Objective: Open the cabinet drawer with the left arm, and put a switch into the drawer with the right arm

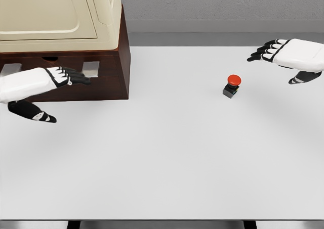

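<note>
Switch (232, 86) is sitting out on the white bench (162, 178), right of centre: red mushroom button on a little dark base, upright, nothing touching it. Right robot hand (286, 54) hovers up and to the right of it, well apart, fingers stretched out flat toward the left and thumb hanging below, holding nothing. Over on the left, the cabinet (109, 70) is dark brown wood with a cream top part, parked at the back left corner of the bench. Left robot hand (48, 82) is right in front of the drawer (66, 70) face, fingers straight and pointing at the metal handle (91, 69), thumb spread low. Fingertips look like they're near the handle, but honestly can't tell if they touch. Drawer looks closed.
</note>
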Robot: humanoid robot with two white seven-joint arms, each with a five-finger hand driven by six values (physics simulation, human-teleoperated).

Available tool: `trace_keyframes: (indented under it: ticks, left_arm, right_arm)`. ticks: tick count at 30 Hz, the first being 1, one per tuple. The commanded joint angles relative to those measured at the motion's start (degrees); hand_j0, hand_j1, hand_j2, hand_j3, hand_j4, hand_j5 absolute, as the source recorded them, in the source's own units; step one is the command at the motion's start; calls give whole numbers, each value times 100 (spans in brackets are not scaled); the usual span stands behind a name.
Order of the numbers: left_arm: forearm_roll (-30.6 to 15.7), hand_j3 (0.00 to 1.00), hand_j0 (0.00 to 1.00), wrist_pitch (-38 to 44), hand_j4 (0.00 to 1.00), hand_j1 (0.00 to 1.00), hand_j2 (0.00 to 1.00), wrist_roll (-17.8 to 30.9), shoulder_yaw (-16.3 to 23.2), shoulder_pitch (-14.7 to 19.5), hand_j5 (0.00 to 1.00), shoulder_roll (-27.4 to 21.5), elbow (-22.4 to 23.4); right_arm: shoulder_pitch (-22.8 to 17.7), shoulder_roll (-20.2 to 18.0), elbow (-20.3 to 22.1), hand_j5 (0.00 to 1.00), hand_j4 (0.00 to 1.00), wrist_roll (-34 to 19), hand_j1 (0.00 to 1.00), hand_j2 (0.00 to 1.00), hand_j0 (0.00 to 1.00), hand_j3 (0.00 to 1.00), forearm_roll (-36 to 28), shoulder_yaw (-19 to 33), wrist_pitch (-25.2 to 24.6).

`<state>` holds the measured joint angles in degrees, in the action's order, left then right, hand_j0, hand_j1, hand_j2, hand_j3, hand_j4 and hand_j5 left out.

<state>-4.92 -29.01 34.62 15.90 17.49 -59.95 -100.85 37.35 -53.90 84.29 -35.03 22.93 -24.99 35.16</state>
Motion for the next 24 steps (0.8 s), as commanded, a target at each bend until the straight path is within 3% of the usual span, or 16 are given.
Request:
trace_keyframes:
  ticks: [1, 4, 12, 24]
  left_arm:
    - [-35, 100, 100, 300, 100, 100, 100, 38, 141, 0, 100, 37, 4]
    - [-70, 100, 100, 1187, 100, 100, 100, 38, 186, 97, 100, 45, 13]
    - [158, 100, 100, 2075, 100, 100, 100, 38, 186, 264, 100, 36, 13]
    - [395, 99, 99, 2383, 99, 99, 99, 38, 247, 431, 99, 177, 39]
  right_arm:
    - [0, -7, 0, 100, 100, 3, 100, 100, 100, 100, -26, 2, -16]
    - [0, -7, 0, 100, 100, 3, 100, 100, 100, 100, -26, 2, -16]
    - [0, -7, 0, 100, 100, 3, 100, 100, 100, 100, -26, 2, -16]
    - [9, -7, 0, 100, 100, 3, 100, 100, 100, 100, -26, 2, -16]
